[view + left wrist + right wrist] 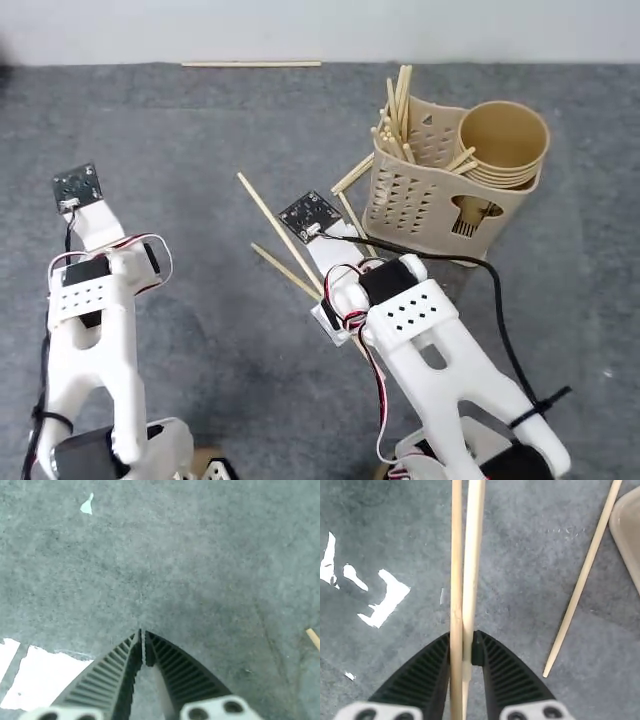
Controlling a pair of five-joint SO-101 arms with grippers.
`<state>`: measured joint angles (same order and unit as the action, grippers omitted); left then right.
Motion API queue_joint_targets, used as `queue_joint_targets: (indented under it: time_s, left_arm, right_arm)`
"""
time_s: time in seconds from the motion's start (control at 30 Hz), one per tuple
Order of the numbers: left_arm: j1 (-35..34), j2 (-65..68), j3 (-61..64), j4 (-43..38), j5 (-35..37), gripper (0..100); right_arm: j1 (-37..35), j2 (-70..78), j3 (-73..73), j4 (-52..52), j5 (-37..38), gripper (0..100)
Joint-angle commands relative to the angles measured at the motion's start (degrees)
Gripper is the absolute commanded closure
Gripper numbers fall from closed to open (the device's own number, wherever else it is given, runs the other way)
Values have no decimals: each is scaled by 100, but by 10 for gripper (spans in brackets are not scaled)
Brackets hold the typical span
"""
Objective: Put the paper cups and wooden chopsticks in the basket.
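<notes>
Grey felt mat (200, 150) over table, basket (420, 205) at far right holding stacked paper cups (505, 140) and upright chopsticks (398, 105), right gripper (462, 652) clamped on chopstick pair (465, 555) near basket, loose chopstick (582, 575) beside, left gripper (142, 642) closed on nothing, well apart.

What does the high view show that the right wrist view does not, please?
From the high view: the stacked tan paper cups and the wooden chopsticks standing upright in the beige perforated plastic basket. From the right wrist view: the right gripper up close, jaws shut on two pale wooden chopsticks. Shared: those two chopsticks, the grey felt table and a loose chopstick beside the basket.
</notes>
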<state>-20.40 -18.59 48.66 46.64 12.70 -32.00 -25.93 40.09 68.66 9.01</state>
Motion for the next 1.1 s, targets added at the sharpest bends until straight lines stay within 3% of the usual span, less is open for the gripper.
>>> queue_joint_targets:
  time_s: [0.0, 0.93, 1.07]
  left_arm:
    - [44, -202, -22, -105, 9, 988]
    - [44, -193, -13, -105, 9, 988]
    - [35, -193, -13, -105, 9, 988]
  right_arm:
    - [84, -215, -35, -101, 0, 991]
    - [453, 1174, -70, -514, 9, 989]
    - [453, 1165, -70, -470, 9, 902]
